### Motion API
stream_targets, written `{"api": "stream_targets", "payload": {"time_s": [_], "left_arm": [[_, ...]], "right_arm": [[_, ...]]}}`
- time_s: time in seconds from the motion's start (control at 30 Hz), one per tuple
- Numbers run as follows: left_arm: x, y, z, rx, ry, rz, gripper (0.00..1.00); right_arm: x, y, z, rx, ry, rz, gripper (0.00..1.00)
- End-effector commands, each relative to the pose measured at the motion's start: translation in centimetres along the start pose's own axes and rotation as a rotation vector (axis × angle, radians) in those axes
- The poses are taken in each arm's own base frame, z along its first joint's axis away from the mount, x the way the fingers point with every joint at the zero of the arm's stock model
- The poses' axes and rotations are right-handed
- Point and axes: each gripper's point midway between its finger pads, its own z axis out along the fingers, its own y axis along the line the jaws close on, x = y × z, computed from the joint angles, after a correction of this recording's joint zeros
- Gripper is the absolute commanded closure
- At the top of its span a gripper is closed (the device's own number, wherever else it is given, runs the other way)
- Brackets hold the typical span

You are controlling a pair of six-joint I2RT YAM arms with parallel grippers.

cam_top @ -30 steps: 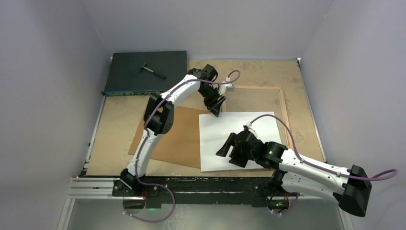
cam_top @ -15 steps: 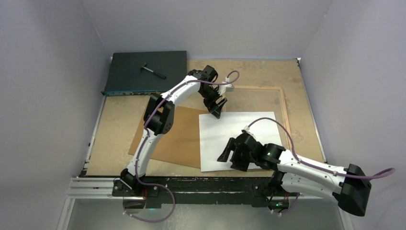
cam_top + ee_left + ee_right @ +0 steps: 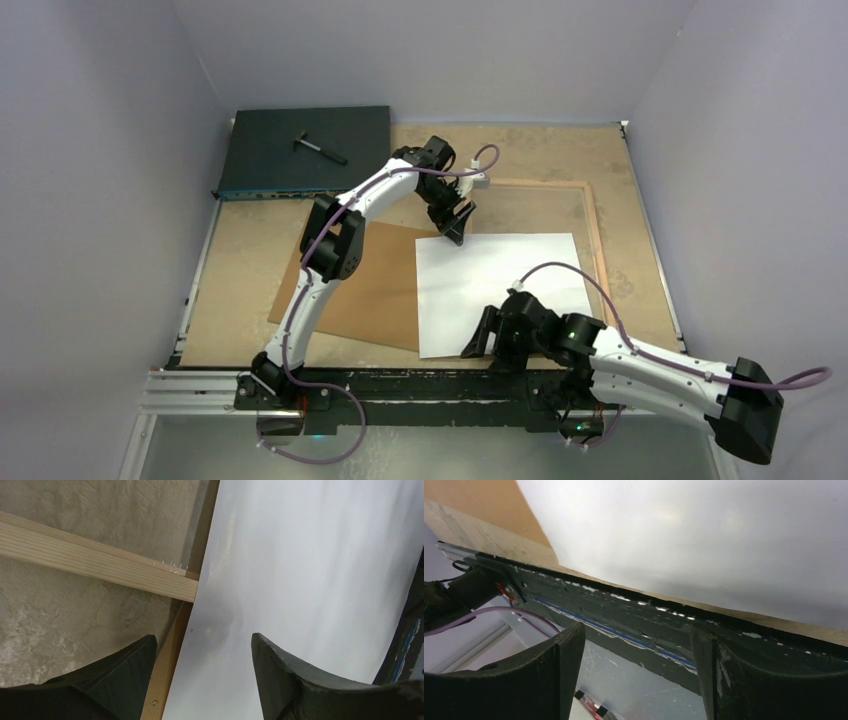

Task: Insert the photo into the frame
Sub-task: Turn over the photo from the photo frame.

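dark flat box (image 3: 270, 165) far left, small black tool (image 3: 320, 147) on top. brown backing board (image 3: 350, 290) flat on table, photo's left part overlapping it. left gripper (image 3: 452, 235) over photo's far-left corner, fingers spread, gripping nothing. photo (image 3: 500, 285) white back up, right part lying over frame. right gripper (image 3: 482, 345) at photo's near edge, fingers wide, released. frame (image 3: 592, 225) wood back up, right of centre, its left rail running under photo.
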Motion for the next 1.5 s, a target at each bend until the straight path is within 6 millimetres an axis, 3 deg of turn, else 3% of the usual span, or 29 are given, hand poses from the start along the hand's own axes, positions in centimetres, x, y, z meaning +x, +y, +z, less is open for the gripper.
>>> {"api": "stream_targets", "payload": {"time_s": [0.0,0.07,0.3,0.8,1.03,1.2,1.3,1.47], "left_arm": [[-0.9,-1.6,-0.7,0.053,-0.030,0.021,0.34],[-0.3,-1.8,-0.7,0.065,-0.016,0.016,0.38],[1.3,-2.9,-1.3,0.092,0.029,0.012,0.48],[4.2,-6.2,-3.8,0.150,0.069,-0.050,0.65],[4.1,-4.6,-5.8,0.106,0.018,-0.134,0.78],[5.1,-4.1,-5.7,0.080,0.020,-0.177,0.87],[6.1,-4.4,-5.2,0.105,0.037,-0.202,0.82],[5.5,-3.9,-4.8,0.089,0.013,-0.213,0.53]], "right_arm": [[0.8,-2.2,0.3,0.036,0.020,0.092,0.21],[0.3,-2.8,0.3,0.060,-0.012,0.122,0.22],[-1.8,-2.3,-0.7,0.040,-0.141,0.173,0.22],[-4.0,-1.5,-1.7,0.017,-0.262,0.222,0.26],[-4.9,-0.4,-2.3,0.005,-0.299,0.202,0.26],[-4.9,0.2,-2.5,0.001,-0.294,0.194,0.26],[-4.7,-0.2,-2.8,0.044,-0.285,0.191,0.25],[-2.7,-1.7,-3.0,0.115,-0.190,0.187,0.22]]}}
